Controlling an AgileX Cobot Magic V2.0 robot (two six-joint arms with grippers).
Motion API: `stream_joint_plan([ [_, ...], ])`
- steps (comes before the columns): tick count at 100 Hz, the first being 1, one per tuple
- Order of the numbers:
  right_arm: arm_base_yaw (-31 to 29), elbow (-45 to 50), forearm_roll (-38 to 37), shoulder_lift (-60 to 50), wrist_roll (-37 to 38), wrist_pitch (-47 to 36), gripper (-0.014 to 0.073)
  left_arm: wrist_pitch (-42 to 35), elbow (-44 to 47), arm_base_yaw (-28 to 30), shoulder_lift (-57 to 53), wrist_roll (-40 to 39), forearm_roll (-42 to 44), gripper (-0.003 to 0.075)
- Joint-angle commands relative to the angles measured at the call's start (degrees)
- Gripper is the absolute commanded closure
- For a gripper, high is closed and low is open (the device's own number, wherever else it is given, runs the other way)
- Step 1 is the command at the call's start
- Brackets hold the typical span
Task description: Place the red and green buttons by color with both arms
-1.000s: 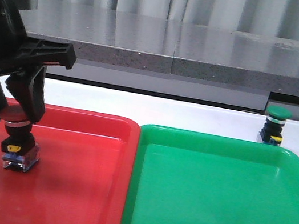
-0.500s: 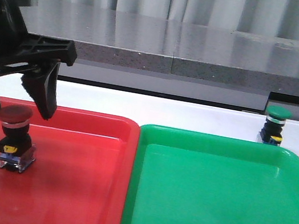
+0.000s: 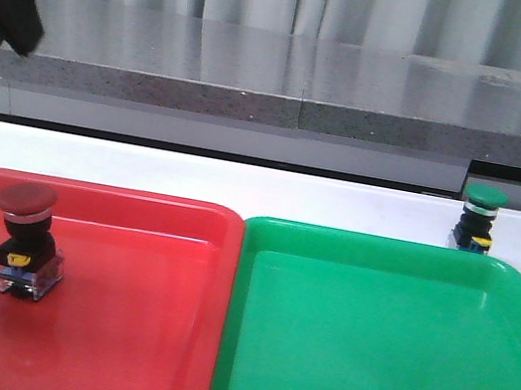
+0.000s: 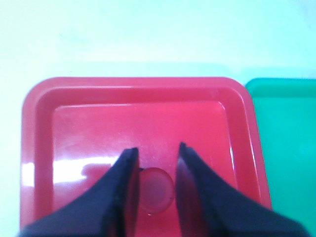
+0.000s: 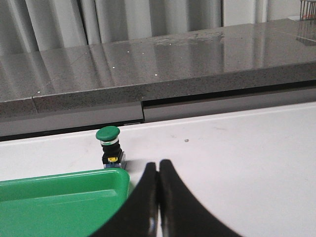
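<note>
Grey curtains and a dark stone ledge stand behind a white table [image 3: 340, 204], where we see a red tray [image 3: 135, 335] beside a green tray [image 3: 380, 378], their edges touching.

Half a second ago our left gripper [image 4: 155, 148] hung around the red button [image 3: 22, 239] with its fingers spread. Now it has risen almost out of the front view, and only a dark piece of the arm shows at the upper left corner. From its wrist camera we look straight down: the fingers are parted and empty, with the red cap far below between them. We judge the red half of the task done.

The red button stands upright in the red tray, long axis vertical, cap on top and a little tilted, yellow tab facing us.

The green button [image 3: 479, 220] stands upright on the table just behind the green tray's far right corner, cap up, not yet placed.

Our right gripper [image 5: 158, 170] is closed, holding nothing, near the green button.
</note>
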Motion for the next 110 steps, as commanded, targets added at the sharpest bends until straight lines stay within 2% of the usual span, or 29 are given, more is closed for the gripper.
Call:
stream_joint_plan([
  [1, -0.31, -1.08, -0.02, -1.3, -0.21, -4.43, 0.0657, -2.08, -1.48, 1.68, -4.59, 0.82, 1.71, 0.0737],
  [29, -0.31, -1.08, -0.02, -1.3, -0.21, -4.43, 0.0657, -2.6, 1.2, 5.76, -14.79, 7.81, 1.95, 0.0741],
  [55, -0.31, -1.08, -0.02, -1.3, -0.21, -4.43, 0.0657, -10.6, 10.51, 6.66, -26.17, 12.36, 2.05, 0.074],
  [110, -0.31, -1.08, -0.02, -1.3, -0.21, -4.43, 0.0657, -14.57, 28.53, 7.4, -49.1, 11.81, 3.12, 0.0741],
])
